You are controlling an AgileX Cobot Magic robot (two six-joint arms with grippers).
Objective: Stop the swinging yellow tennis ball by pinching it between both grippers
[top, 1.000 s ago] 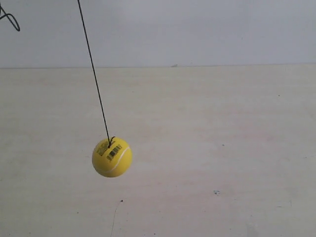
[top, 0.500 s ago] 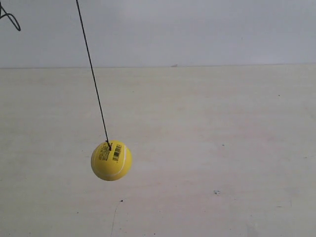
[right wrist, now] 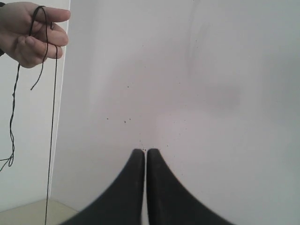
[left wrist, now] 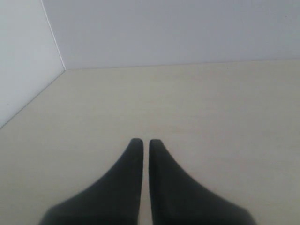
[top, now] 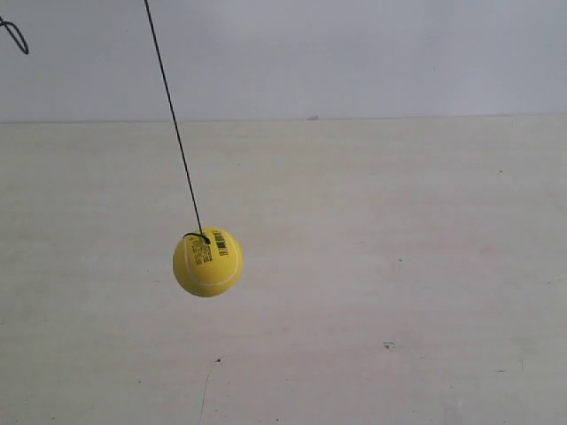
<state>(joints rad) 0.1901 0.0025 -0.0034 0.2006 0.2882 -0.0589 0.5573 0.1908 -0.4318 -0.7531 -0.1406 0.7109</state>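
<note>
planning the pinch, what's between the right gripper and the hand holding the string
In the right wrist view, only bare white wall shows between the right gripper and the hand, plus the black string hanging from the hand.

Pale, faintly grained tabletop point(top: 399, 266), matt and evenly lit. Runs back to a plain whitish-grey wall point(top: 372, 62) along a straight far edge. Carries a few small dark specks point(top: 388, 345) on the near right and a thin dark scratch point(top: 207, 385) near the front, left of centre. In the left wrist view, meets a second wall point(left wrist: 23, 56) at a corner point(left wrist: 64, 69). In the right wrist view, white wall panel point(right wrist: 225, 93) peppered with tiny dark dots point(right wrist: 125, 122). Soft, diffuse light throughout.
</note>
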